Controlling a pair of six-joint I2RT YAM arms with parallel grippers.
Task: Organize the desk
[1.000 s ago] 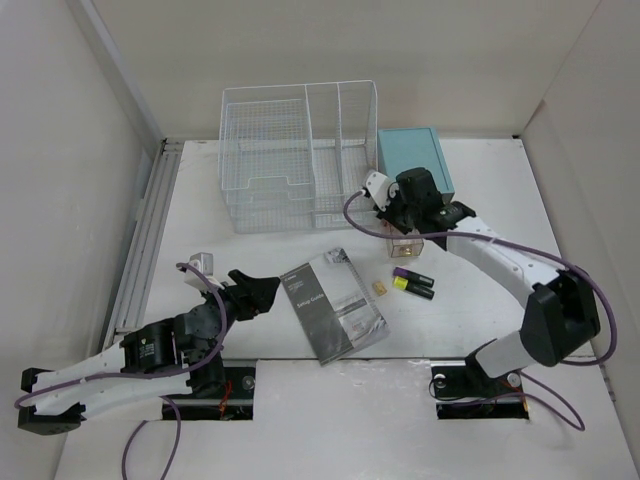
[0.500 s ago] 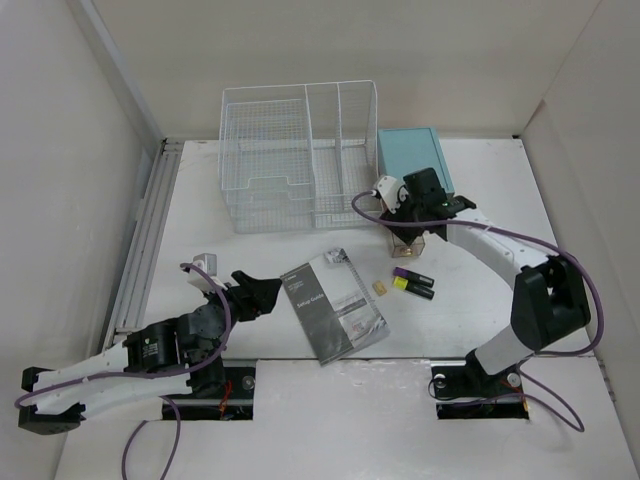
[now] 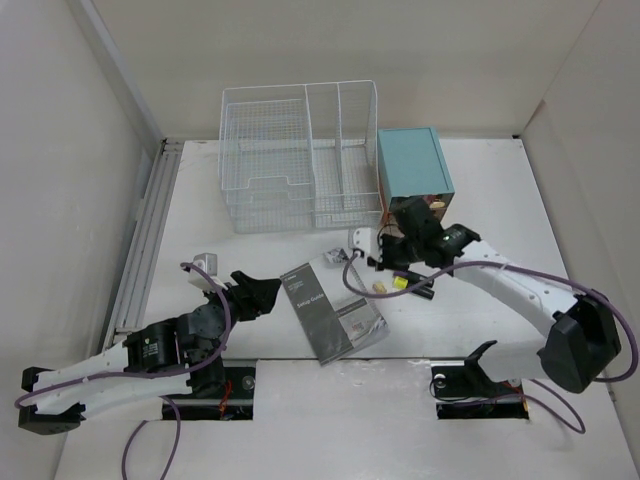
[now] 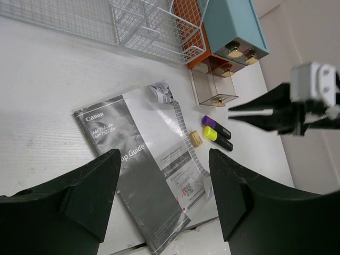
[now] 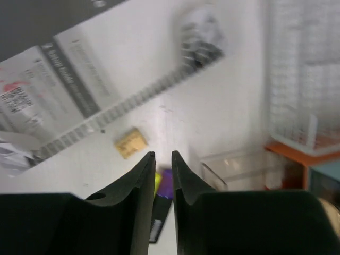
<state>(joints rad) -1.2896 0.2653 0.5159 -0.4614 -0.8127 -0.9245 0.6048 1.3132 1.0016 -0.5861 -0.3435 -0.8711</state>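
Note:
The desk (image 3: pixel 480 190) is the wide white tabletop. A grey Canon setup guide booklet (image 3: pixel 333 306) lies on it near the front, also in the left wrist view (image 4: pixel 138 164). Two purple and yellow highlighters (image 3: pixel 415 284) and a small tan eraser (image 3: pixel 379 288) lie to its right. My right gripper (image 3: pixel 383 262) hovers just above them with its jaws a narrow gap apart and nothing between them (image 5: pixel 163 154). The highlighters (image 5: pixel 162 183) show below that gap. My left gripper (image 3: pixel 255 293) is wide open and empty, left of the booklet (image 4: pixel 164 154).
A white wire-mesh rack (image 3: pixel 300 155) stands at the back. A teal box (image 3: pixel 412 162) stands beside it, with one clear drawer (image 4: pixel 212 87) pulled out in front. A small grey camera sits on my left arm. Two cutouts (image 3: pixel 225 385) hold the arm bases.
My right gripper has come away from the drawer front and moved forward and left, over the highlighters and eraser. The left arm has barely moved.

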